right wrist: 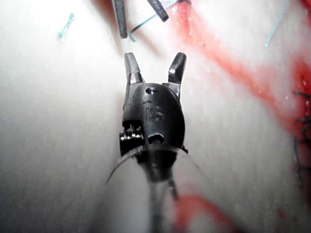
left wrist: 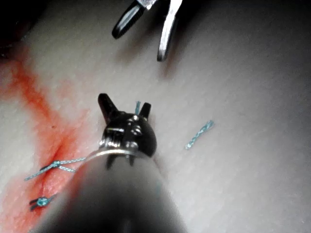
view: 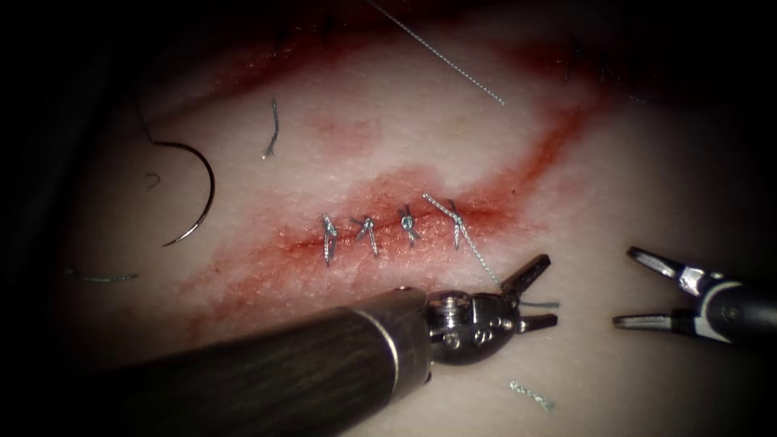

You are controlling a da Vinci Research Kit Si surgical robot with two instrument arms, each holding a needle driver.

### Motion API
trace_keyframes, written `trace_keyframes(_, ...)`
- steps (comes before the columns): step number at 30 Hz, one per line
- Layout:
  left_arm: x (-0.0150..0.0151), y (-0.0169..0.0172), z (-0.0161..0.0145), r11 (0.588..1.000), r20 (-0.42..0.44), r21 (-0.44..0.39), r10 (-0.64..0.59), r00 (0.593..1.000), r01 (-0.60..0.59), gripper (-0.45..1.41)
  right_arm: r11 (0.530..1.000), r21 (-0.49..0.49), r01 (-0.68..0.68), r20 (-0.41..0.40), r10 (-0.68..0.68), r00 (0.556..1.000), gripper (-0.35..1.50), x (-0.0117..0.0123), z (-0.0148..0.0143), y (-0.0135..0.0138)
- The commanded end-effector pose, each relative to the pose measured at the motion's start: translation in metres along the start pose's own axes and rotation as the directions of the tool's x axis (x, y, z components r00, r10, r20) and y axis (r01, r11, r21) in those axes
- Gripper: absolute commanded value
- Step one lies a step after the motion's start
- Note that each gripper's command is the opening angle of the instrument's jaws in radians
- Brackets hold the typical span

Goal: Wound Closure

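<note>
The cut [view: 388,235] in the tissue [view: 647,186] runs across the picture and carries several knotted stitches [view: 407,225]. The curved needle [view: 198,198] lies loose on the tissue surface to the left of the cut, held by neither tool. A thread tail [view: 479,255] runs from the rightmost knot [view: 455,217] down to my left tool [view: 549,290], whose jaws stand open with a short thread end [view: 541,304] lying between them, ungripped. To the right, my right tool [view: 624,287] is open and holds nothing. Each appears in its own wrist view: left tool [left wrist: 124,101], right tool [right wrist: 154,56].
Red fluid [view: 534,162] stains the tissue around the cut and streaks up to the right. Cut thread pieces lie about: one below the left tool [view: 532,395], one above the cut [view: 273,129], one at far left [view: 101,277]. A long thread [view: 437,53] crosses the top.
</note>
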Motion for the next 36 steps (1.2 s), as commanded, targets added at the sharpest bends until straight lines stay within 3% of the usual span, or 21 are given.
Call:
trace_keyframes(1,-0.0003,0.0007,0.001,1.0,-0.004,-0.004,-0.005,1.0,0.005,0.49,1.0,0.001,-0.001,-0.002,0.001,1.0,0.89,-0.0001,0.0011,-0.0007)
trace_keyframes(9,-0.0007,0.0014,0.002,1.0,0.0,-0.029,0.01,1.0,-0.01,0.41,1.0,-0.002,0.001,-0.003,-0.001,1.0,0.89,-0.0003,0.0013,-0.0008)
trace_keyframes(14,-0.0005,0.0011,0.0018,0.999,-0.016,-0.047,-0.017,1.0,0.016,-0.45,1.0,-0.002,0.001,-0.003,-0.001,1.0,0.84,-0.0004,0.0014,-0.0008)
trace_keyframes(20,0.0001,0.0002,0.0007,0.996,-0.055,-0.086,-0.016,0.998,0.011,-0.45,1.0,0.004,-0.002,-0.006,0.002,1.0,0.79,-0.0008,0.0017,-0.0006)
trace_keyframes(23,0.0009,-0.0012,-0.0012,0.998,-0.068,-0.062,-0.026,0.997,0.022,-0.45,0.994,0.091,0.056,-0.079,-0.049,0.996,0.67,-0.0014,0.0027,0.0)
trace_keyframes(31,0.0017,-0.0031,-0.0041,0.999,-0.071,-0.053,-0.018,0.997,0.014,-0.45,0.986,0.126,0.106,-0.203,-0.079,0.976,0.66,-0.0023,0.0065,0.0016)
trace_keyframes(35,0.0017,-0.003,-0.0045,0.999,-0.066,-0.049,-0.005,0.998,0.002,-0.45,0.984,0.124,0.128,-0.272,-0.09,0.958,0.84,-0.0027,0.0091,0.0016)
trace_keyframes(36,0.0016,-0.003,-0.0046,0.999,-0.062,-0.045,0.001,0.998,-0.004,-0.45,0.985,0.103,0.135,-0.321,-0.096,0.942,1.03,-0.0029,0.0105,0.0014)
